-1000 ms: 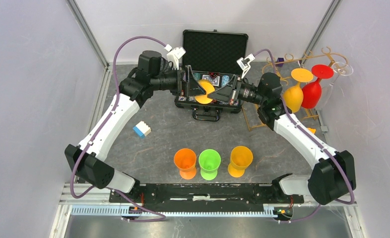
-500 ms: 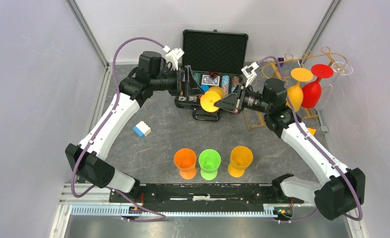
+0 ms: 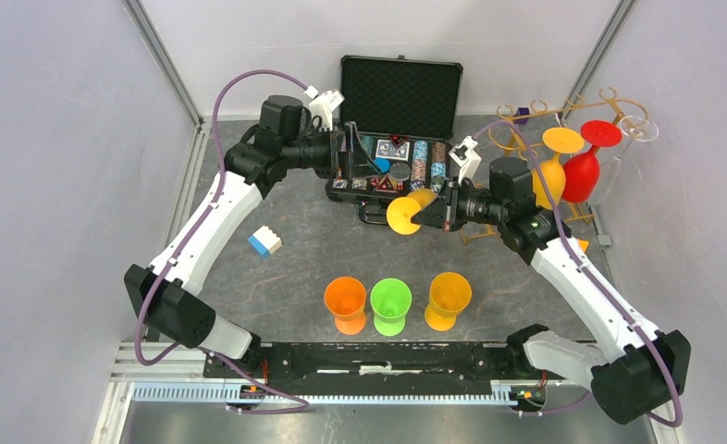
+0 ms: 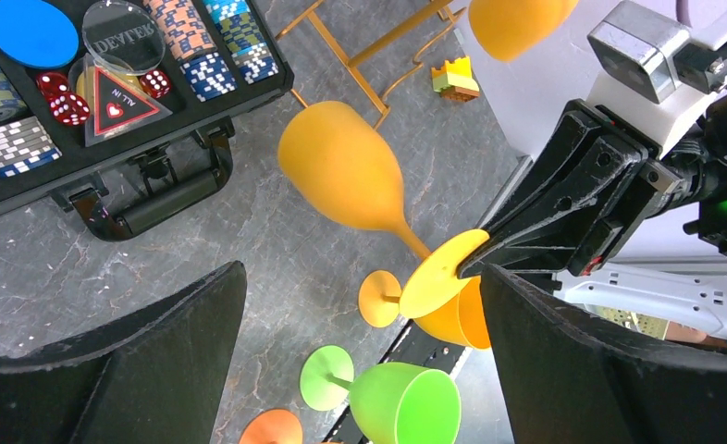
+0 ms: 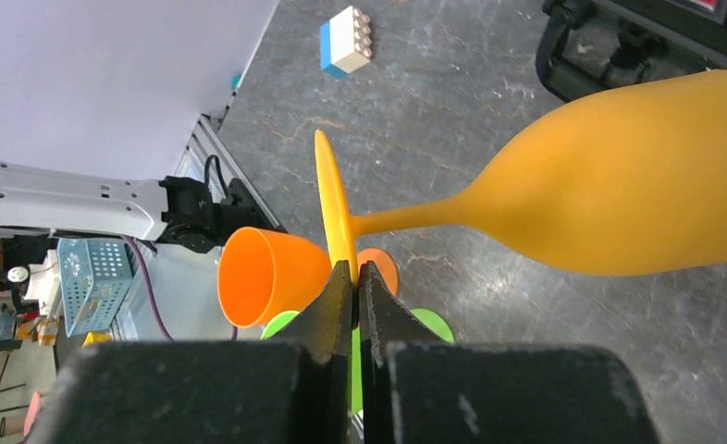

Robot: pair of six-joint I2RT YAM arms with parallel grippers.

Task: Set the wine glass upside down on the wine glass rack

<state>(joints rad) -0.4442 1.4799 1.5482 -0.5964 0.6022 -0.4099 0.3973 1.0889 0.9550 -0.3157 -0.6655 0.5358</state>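
While three goblets (image 3: 390,301) stand, one glass (image 3: 402,216) is held.

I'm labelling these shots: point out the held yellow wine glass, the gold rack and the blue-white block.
yellow wine glass (image 5: 619,185), right wrist view, on its bowl
gold rack (image 3: 475,237), top view, on its base wire
blue-white block (image 3: 265,241), top view, on its top

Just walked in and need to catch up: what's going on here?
The right gripper pinches a yellow wine glass by its foot, holding it sideways in the air near the poker chip case. The left gripper is open and empty. The gold rack on the right already carries a yellow glass and a red glass upside down.
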